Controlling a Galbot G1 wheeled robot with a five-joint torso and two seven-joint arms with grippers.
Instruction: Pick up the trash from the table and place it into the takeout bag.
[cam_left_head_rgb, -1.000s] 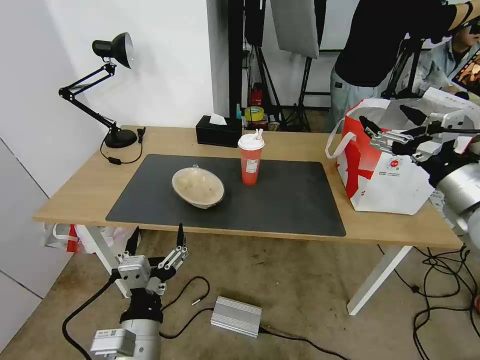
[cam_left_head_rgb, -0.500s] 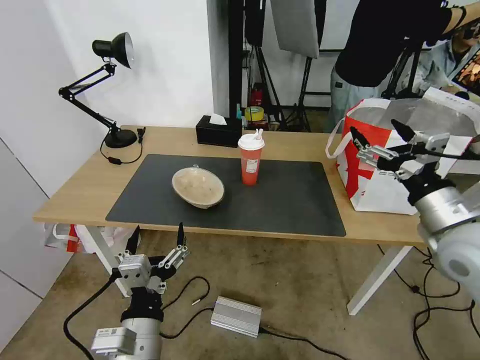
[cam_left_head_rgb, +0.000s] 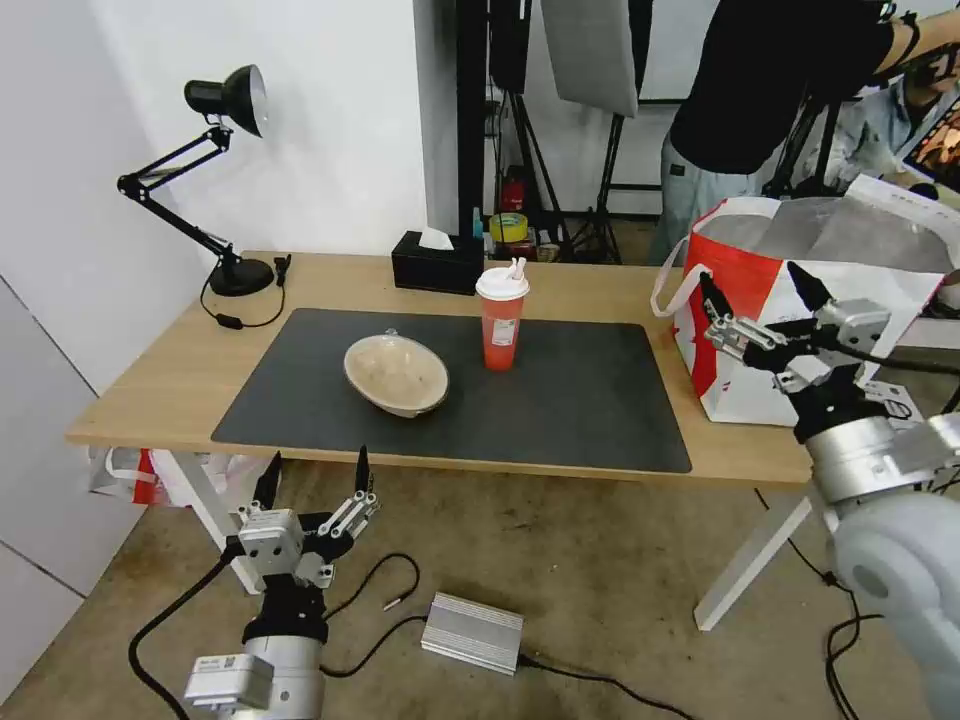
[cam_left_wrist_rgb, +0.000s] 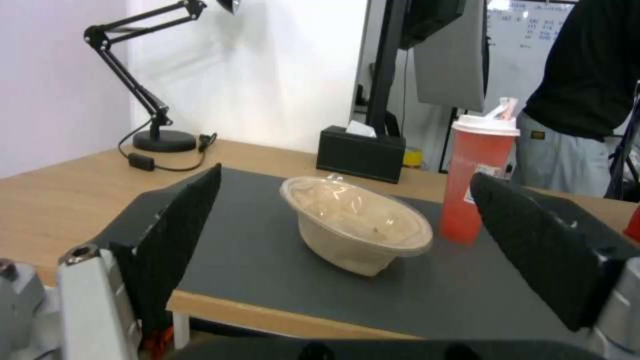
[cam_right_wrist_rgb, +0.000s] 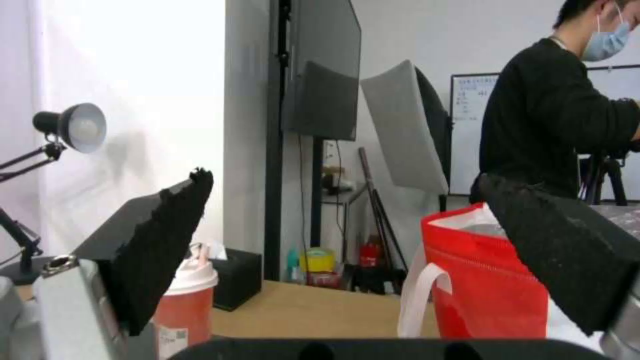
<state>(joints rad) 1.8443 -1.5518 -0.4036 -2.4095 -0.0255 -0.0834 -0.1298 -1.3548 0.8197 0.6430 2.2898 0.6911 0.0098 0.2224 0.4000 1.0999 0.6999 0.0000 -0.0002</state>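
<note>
Left gripper (cam_left_head_rgb: 312, 476) hovers in front of the desk's (cam_left_head_rgb: 150, 390) front edge, fingers spread, holding nothing. Straight beyond it on the mat (cam_left_head_rgb: 560, 410) sits the beige bowl (cam_left_head_rgb: 396, 374), tilted, with the red cup (cam_left_head_rgb: 501, 318) upright just right of it (no big white bowl anywhere on the desk). Right gripper (cam_left_head_rgb: 760, 290) hovers in front of the bag (cam_left_head_rgb: 740, 260) at the desk's right end, fingers apart and empty. I'd say the left arm's closer to the bowl, the right to the cup.
</note>
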